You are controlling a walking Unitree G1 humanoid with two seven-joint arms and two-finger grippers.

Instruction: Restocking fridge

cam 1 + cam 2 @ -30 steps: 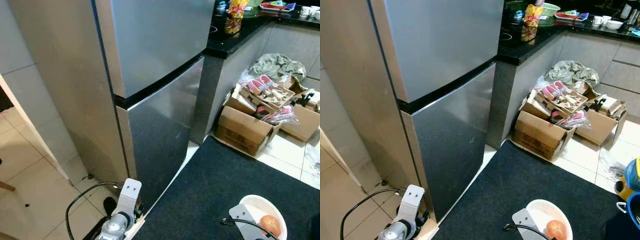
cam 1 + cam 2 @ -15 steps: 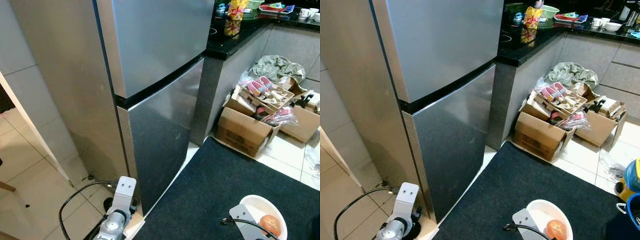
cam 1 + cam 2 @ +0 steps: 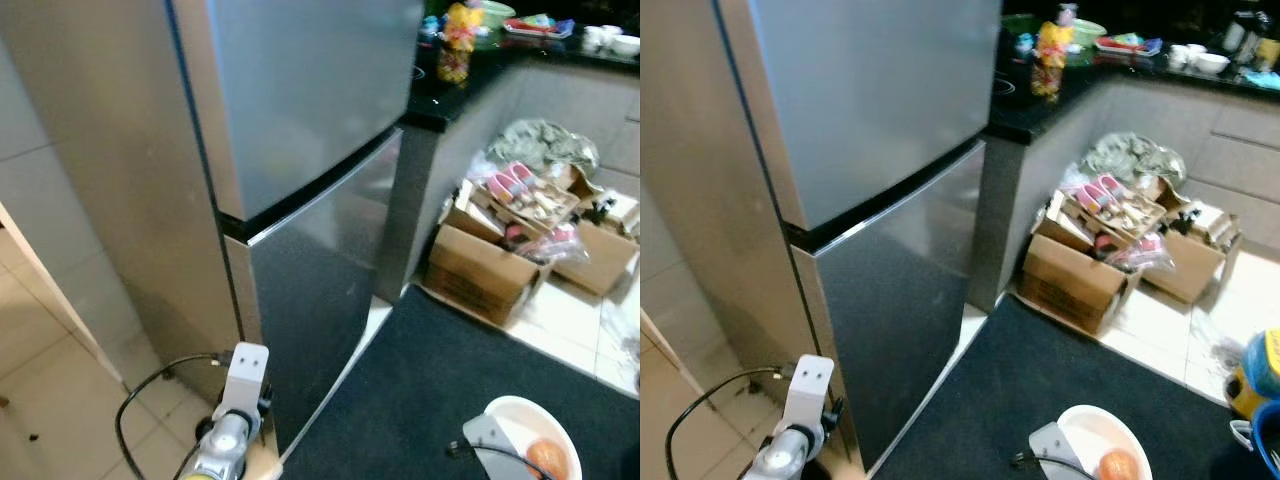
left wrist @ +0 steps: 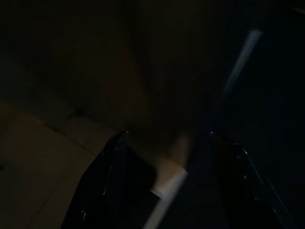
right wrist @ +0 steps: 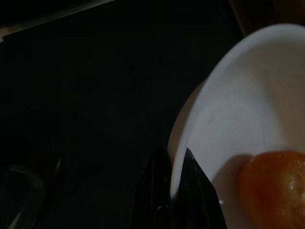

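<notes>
While the right gripper (image 5: 177, 191) pinches the bowl (image 3: 530, 430) rim, the open, empty left gripper (image 4: 167, 191) sits nearer the closed fridge (image 3: 300, 150).

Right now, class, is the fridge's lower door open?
No: the lower door sits flush under the upper door, both shut.

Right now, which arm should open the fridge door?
Left, I'd say. The left gripper is open and free, low beside the fridge. The right gripper is clamped on the rim of the bowl with the orange fruit.
</notes>
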